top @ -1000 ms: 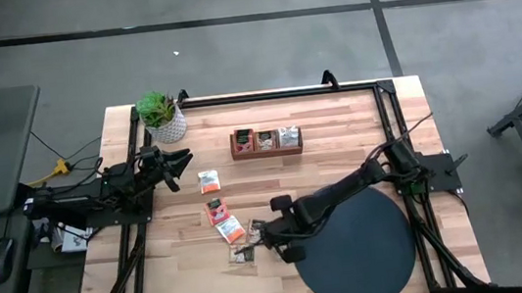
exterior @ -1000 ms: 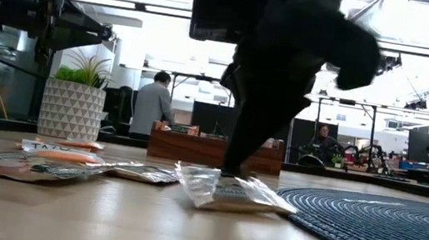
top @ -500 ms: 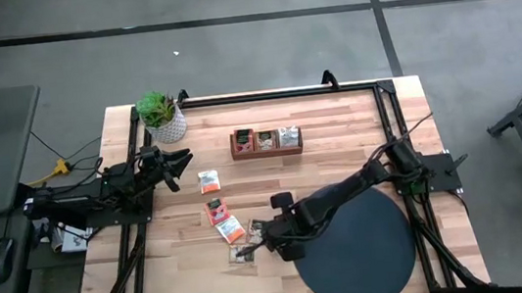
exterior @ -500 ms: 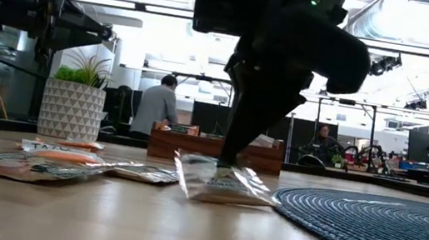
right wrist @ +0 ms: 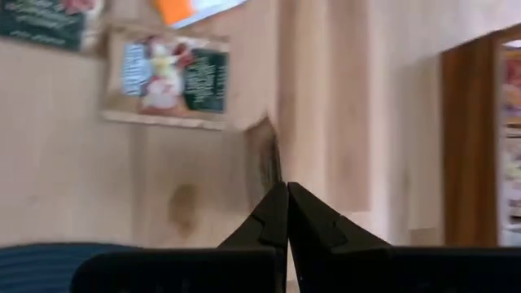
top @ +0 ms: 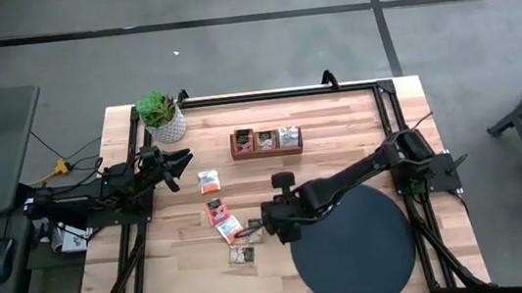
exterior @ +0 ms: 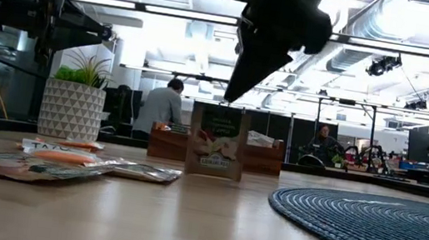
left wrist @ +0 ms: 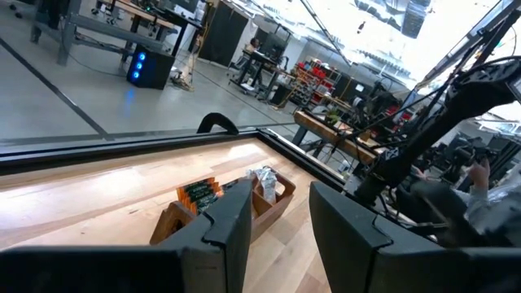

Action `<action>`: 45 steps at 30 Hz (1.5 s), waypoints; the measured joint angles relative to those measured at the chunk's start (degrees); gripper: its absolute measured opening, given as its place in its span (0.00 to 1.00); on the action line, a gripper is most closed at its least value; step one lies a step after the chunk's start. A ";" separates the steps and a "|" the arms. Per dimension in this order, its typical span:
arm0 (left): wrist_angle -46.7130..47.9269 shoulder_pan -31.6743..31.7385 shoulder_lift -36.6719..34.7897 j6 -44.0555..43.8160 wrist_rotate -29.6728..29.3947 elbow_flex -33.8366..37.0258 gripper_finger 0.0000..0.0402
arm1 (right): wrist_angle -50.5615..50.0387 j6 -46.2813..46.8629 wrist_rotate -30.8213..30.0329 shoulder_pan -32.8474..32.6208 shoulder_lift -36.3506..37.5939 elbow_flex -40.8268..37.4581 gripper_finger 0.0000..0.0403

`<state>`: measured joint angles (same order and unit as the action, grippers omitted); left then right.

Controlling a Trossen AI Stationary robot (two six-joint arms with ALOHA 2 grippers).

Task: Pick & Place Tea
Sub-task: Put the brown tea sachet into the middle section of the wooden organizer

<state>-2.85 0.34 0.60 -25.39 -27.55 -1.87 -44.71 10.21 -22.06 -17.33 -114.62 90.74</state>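
Observation:
My right gripper [top: 270, 224] hangs over the middle of the table, just left of the black disc [top: 353, 246], and is shut on one tea sachet [exterior: 216, 142] with green and white print. That sachet shows edge-on in the right wrist view [right wrist: 264, 159]. Other sachets lie flat on the wood: an orange one [top: 209, 180], a red one [top: 216, 211], an orange one [top: 230, 231] and a dark one [top: 243, 255]. My left gripper [top: 180, 162] waits open at the table's left edge. My right gripper pinches the sachet's top edge [exterior: 223, 109] between its two fingertips [right wrist: 281, 213], coming from above and slanting down. The sachet hangs upright below the fingers, flat face toward the near edge, and appears lifted clear of the table.
A brown wooden three-compartment tray [top: 266, 142] holding sachets stands toward the far edge. A potted plant [top: 161, 116] sits at the far left corner. A black frame rail [top: 275, 94] runs along the far edge. Bare wood lies between the tray and the sachets.
My right gripper has risen and shifted toward the far edge, staying shut. The sachet, lying flat on the table beside the disc a second ago, tipped up at one end and now hangs upright from the fingers.

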 joint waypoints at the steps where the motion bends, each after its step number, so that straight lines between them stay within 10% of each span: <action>1: 0.00 0.01 0.01 0.00 0.00 0.02 0.31 | -0.16 -0.27 -0.44 0.40 0.43 0.00 0.00; 11: 0.00 0.01 0.00 0.01 0.02 0.01 0.31 | -0.42 -5.26 -2.87 5.14 2.88 0.07 0.00; 22: 0.00 0.02 0.00 0.02 0.00 0.02 0.31 | 2.35 -7.73 9.49 10.96 0.98 -2.05 0.02; 37: 0.00 0.00 0.00 0.00 0.00 0.02 0.31 | 4.32 -10.81 23.54 18.51 -5.26 -2.09 0.49; 45: 0.00 0.02 0.00 0.00 0.00 0.01 0.31 | 4.83 -11.84 24.11 19.82 -7.92 -2.08 0.56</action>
<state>-2.85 0.36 0.60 -25.39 -27.55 -1.86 -39.87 -1.63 2.05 2.49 -122.54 88.66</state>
